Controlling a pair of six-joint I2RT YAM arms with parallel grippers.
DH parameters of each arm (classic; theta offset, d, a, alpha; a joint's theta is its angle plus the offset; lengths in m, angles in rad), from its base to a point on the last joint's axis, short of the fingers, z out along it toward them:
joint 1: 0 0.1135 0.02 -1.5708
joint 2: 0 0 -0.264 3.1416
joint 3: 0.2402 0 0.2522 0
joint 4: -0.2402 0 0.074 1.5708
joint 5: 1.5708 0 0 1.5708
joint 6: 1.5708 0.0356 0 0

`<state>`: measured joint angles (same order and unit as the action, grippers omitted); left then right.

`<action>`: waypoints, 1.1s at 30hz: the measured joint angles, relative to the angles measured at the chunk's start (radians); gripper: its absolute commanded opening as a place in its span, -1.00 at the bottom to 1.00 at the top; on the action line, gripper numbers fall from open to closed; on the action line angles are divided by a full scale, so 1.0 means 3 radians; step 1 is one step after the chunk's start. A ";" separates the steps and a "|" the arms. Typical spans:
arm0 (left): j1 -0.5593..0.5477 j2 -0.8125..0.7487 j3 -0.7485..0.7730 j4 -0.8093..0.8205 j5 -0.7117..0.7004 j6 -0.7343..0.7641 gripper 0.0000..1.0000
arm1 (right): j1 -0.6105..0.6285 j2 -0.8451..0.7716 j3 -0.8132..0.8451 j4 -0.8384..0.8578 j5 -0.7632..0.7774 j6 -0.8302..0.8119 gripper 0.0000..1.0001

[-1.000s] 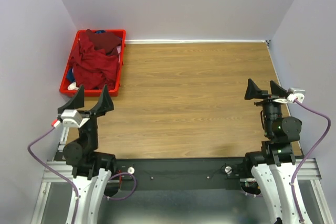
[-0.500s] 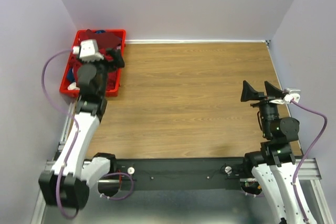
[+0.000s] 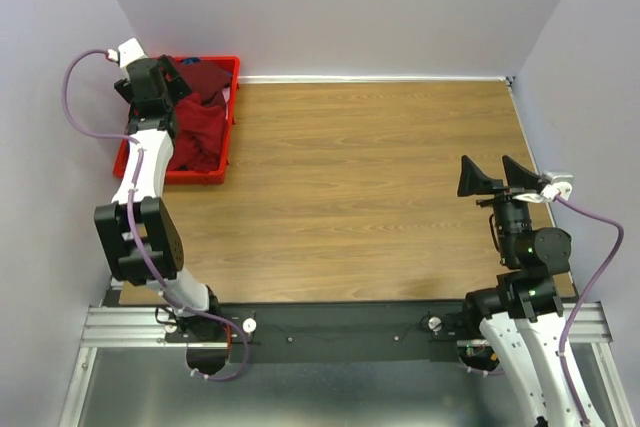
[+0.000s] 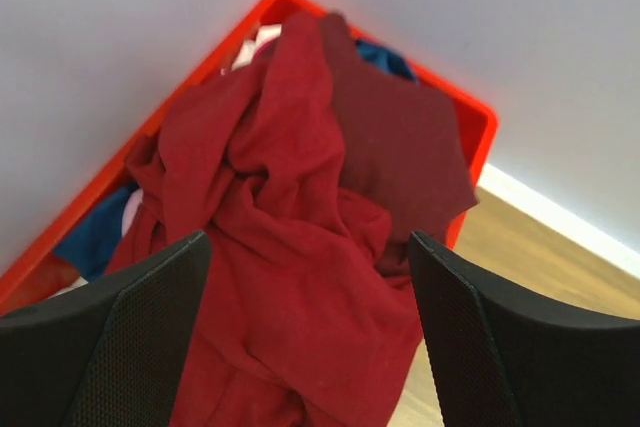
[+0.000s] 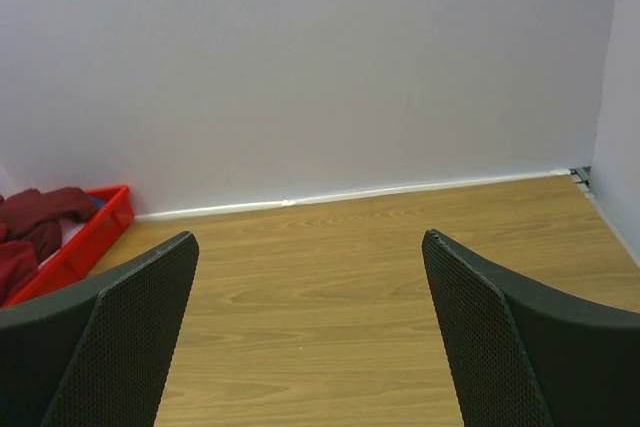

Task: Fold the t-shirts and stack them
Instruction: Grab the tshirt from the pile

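The left tool (image 4: 305, 247) hangs over the heap, jaws spread wide with nothing between them. Directly beneath lies the bright red t-shirt (image 4: 265, 207), crumpled on top of the pile. A dark maroon t-shirt (image 4: 400, 142) is spread flatter just beside it toward the wall, and blue cloth (image 4: 95, 237) shows under the red at one side. All of it sits inside the red crate (image 4: 482, 122) in the far left corner of the bench (image 3: 370, 177). The right tool (image 3: 490, 175) is well apart over the bench's right side, equally wide and empty.

The step in hand looks to be drawing the first shirt out. Done well, that means descending onto one raised fold of the red shirt, pinching it alone, and lifting clear of the crate rim before carrying it over open wood. The red may be tangled with the maroon, though the wrist view cannot settle that
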<state>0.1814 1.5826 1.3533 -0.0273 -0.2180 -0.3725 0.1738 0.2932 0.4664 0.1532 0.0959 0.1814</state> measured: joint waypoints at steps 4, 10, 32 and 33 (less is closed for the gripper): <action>0.0005 0.0327 0.0113 -0.0085 -0.0005 -0.0037 0.71 | 0.0010 0.0001 -0.0001 0.0000 0.0000 -0.0003 1.00; 0.0139 0.0717 0.0108 -0.0169 0.0020 -0.0179 0.62 | 0.0014 -0.0004 -0.0013 0.0000 0.0000 -0.0009 1.00; 0.0238 -0.0483 0.0090 -0.0198 0.0160 -0.0245 -1.00 | 0.0034 -0.0031 -0.0033 0.0000 0.0013 -0.0057 1.00; 0.0233 -0.0619 0.0144 -0.0172 0.0184 -0.0244 -1.00 | 0.0034 -0.0029 -0.0033 0.0000 0.0013 -0.0057 1.00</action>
<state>0.2512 1.3968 1.3964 -0.0788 -0.1627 -0.4458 0.1841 0.2844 0.4564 0.1532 0.0998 0.1642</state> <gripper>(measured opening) 0.018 0.998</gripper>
